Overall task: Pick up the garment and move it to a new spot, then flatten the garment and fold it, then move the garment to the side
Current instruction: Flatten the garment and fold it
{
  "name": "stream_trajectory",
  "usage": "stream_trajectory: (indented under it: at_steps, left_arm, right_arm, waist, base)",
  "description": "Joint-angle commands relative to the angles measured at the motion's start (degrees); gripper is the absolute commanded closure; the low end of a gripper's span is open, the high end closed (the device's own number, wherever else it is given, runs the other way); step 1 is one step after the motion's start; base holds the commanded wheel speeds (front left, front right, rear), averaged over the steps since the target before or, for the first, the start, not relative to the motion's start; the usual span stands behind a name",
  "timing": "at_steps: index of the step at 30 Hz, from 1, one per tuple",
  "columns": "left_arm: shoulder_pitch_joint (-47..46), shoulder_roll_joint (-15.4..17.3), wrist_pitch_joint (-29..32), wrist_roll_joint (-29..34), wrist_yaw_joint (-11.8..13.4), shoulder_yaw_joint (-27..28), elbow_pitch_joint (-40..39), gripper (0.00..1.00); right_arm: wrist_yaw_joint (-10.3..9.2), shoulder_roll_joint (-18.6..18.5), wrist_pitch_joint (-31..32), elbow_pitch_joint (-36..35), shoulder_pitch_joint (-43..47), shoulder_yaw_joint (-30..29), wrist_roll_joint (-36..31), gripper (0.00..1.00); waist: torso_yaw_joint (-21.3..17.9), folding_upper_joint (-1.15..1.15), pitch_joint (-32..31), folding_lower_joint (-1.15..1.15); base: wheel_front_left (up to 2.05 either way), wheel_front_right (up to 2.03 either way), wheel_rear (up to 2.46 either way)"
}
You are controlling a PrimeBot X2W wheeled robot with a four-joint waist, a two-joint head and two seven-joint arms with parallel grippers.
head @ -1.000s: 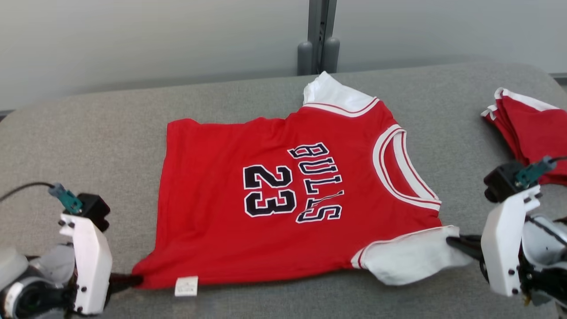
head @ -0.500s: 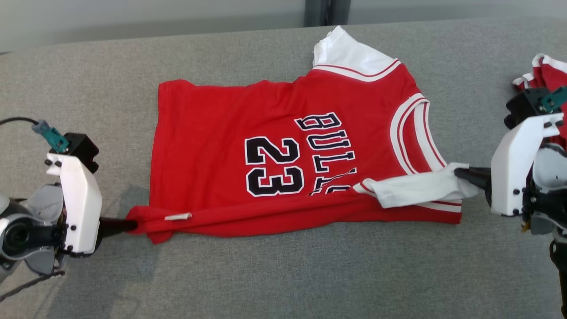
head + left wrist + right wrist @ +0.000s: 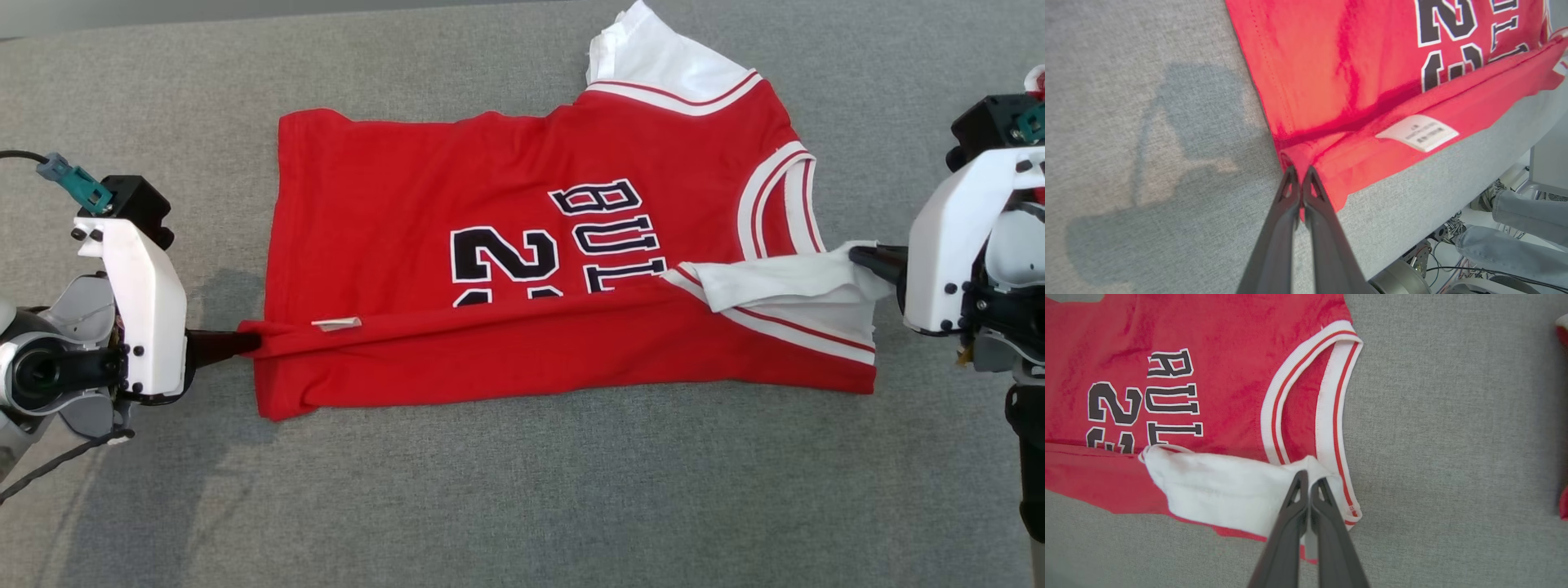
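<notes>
A grey fabric-covered counter (image 3: 522, 506) carries a red Bulls No. 23 garment (image 3: 392, 204) at the centre of the head view, neckline toward 3 o'clock and hem toward 9 o'clock. The garment's 6 o'clock edge is doubled over toward 12 o'clock, the fold hiding the lower part of the numerals. At 9 o'clock the left pincer (image 3: 245, 341) is clamped on the folded hem corner, its fingers pressed together on red cloth. At 3 o'clock the right pincer (image 3: 857, 255) is clamped on the near white sleeve (image 3: 775, 282), which lies across the red shoulder beside the striped neckline. A small white label (image 3: 336, 324) rests on the fold, just to 3 o'clock of the left pincer
</notes>
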Motion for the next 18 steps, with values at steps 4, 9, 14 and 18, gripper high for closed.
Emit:
stream_trajectory:
  at_steps: [4, 9, 14, 18]
  left_arm:
    - [-1.3, -0.5, -0.7, 0.5, -1.0, 0.5, 2.2, 1.0]
    - [-1.1, -1.9, -2.0, 1.3, -2.0, 0.3, 4.5, 0.0]
    - [-0.6, -2.7, -3.4, 0.8, -2.5, 1.0, 5.7, 0.0]
    - [0.7, -3.2, -6.0, 0.4, -2.8, 1.9, 5.9, 0.0]
  right_arm:
    - [-0.01, 0.6, -2.1, 1.7, -1.7, 0.3, -0.7, 1.0]
    - [0.0, 1.3, -5.6, 3.6, -2.7, 0.7, -0.6, 0.0]
    - [0.0, 0.9, -9.9, 4.0, -2.6, 1.6, 0.8, 0.0]
    - [0.0, -0.1, -15.3, 3.2, -1.2, 3.0, 2.3, 0.0]
  waist:
    - [-0.3, 0.0, 0.5, 0.0]
    - [-0.6, 0.0, -0.6, 0.0]
    - [-0.7, 0.0, -2.7, 0.0]
    - [-0.6, 0.0, -5.0, 0.0]
  base:
    - [0.0, 0.0, 0.0]
    - [0.0, 0.0, 0.0]
    - [0.0, 0.0, 0.0]
    - [0.0, 0.0, 0.0]
